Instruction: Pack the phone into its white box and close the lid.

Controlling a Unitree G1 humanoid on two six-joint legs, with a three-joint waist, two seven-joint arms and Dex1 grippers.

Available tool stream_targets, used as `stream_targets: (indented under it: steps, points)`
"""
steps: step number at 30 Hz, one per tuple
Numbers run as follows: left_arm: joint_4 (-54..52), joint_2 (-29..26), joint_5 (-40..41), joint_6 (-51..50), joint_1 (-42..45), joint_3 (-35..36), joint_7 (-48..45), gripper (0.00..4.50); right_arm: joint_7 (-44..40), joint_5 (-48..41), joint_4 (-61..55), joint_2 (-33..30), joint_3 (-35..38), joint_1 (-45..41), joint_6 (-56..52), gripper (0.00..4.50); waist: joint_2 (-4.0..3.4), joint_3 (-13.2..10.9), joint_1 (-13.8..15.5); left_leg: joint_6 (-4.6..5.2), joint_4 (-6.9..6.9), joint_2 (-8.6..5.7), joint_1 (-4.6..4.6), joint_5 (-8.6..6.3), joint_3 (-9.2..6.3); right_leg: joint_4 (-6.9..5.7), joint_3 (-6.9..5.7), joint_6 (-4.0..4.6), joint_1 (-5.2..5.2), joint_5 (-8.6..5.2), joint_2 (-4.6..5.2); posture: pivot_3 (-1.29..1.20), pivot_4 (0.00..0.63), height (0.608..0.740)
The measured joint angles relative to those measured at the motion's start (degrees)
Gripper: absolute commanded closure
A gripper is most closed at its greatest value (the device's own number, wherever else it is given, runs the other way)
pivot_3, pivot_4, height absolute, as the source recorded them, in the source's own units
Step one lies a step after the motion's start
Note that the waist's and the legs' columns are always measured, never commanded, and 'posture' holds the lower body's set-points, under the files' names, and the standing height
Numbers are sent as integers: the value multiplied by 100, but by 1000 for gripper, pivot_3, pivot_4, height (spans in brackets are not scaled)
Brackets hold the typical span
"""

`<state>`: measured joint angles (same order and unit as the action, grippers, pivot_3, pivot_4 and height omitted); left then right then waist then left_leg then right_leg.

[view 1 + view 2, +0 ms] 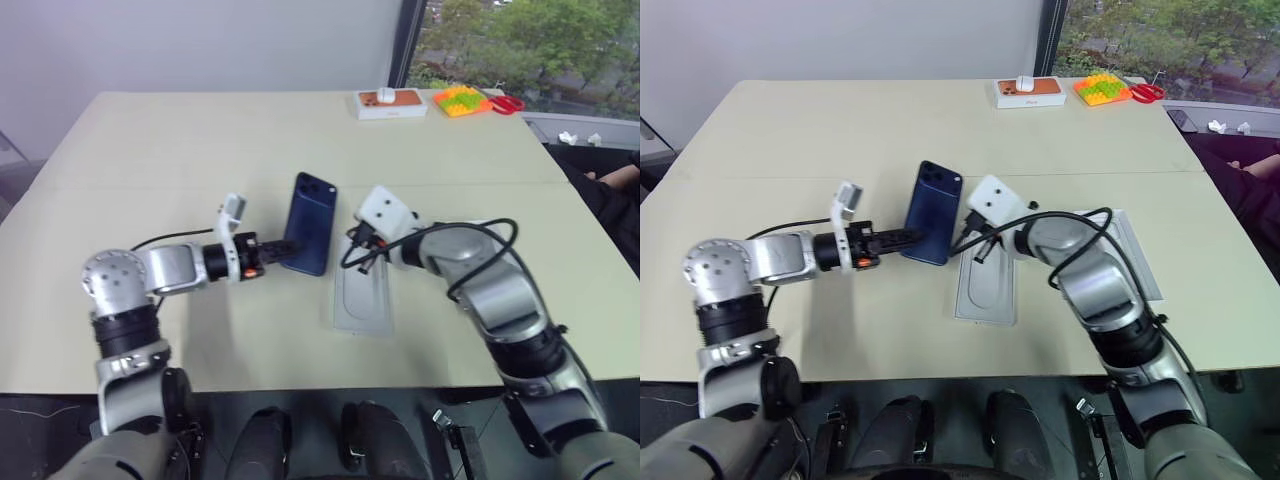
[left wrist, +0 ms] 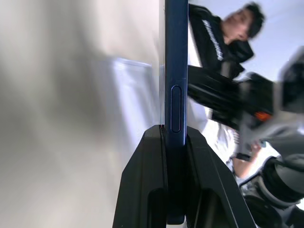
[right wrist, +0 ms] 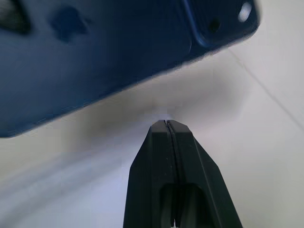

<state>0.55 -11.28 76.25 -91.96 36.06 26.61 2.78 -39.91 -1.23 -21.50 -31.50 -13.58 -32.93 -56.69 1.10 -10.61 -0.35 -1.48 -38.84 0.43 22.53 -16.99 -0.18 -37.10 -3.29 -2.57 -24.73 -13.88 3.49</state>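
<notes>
Phone (image 1: 309,224), slim and dark navy with a glossy back, is held above the table (image 1: 150,150) with its long axis running away from the robot and its camera cluster at the far end (back face up). The left gripper (image 1: 283,250) is clamped on the phone's left long side, its black fingers (image 2: 147,190) pressing either face of the thin edge. Just to its right the right gripper (image 3: 166,124) has its fingers pressed together and empty, above the white box (image 1: 362,300) lying on the table.
</notes>
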Motion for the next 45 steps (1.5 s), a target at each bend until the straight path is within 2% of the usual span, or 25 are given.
stream_targets:
  steps: [4,7,10,16,33,39,42,44,45]
  points:
    - [-141,331,1385,550,-458,-501,1571,4487,-76,-92,-80,-576,402,503,-2,4500,-1,-4,-26,1,1,6,-9,0,0,-12,1,0,0,0,-6,0,150,740]
    - [-235,130,2737,1446,-863,-1395,2824,4487,-81,-162,-83,-804,634,628,3,4500,-1,-6,-19,-1,1,11,-13,1,-3,-18,1,2,0,1,-11,0,150,740]
    - [-552,38,3344,2064,-1134,-1981,3469,4487,-88,-252,-141,-914,726,764,17,4500,-1,-7,9,-4,-4,10,-15,3,-4,-16,1,4,5,0,-15,0,150,740]
    - [-704,1,3462,2474,-1371,-2580,3842,4487,-161,-443,-241,-1173,792,975,92,4500,-2,-7,114,-4,-7,4,-11,4,-3,-4,3,5,10,-1,-26,0,150,740]
    - [-484,19,3518,2578,-1296,-2878,3799,4487,-54,-605,-242,-1250,822,1000,204,4500,-1,-8,114,-2,-10,4,-11,3,-5,0,3,4,15,-2,-38,0,150,740]
    - [-401,9,3522,2480,-1206,-2880,3722,1705,6,-636,-242,-1250,822,999,204,4500,-1,-8,116,-2,-11,4,-11,3,-5,0,3,4,15,-2,-39,0,150,740]
    - [-419,-95,3570,2389,-1134,-2884,3472,76,17,-640,-242,-1250,822,999,204,4500,-1,-8,108,-2,-11,5,-12,3,-5,0,3,4,16,-2,-43,0,150,740]
    - [-505,-286,3581,2305,-1103,-2891,3192,27,19,-642,-242,-1250,820,997,204,4500,-1,-8,104,-2,-10,7,-13,3,-4,0,5,4,15,-2,-51,0,150,740]
    - [-545,-577,3581,2195,-1086,-2926,2970,27,19,-645,-242,-1250,819,997,206,4500,-1,-8,96,-2,-11,7,-14,3,-4,0,6,5,15,-2,-59,0,150,740]
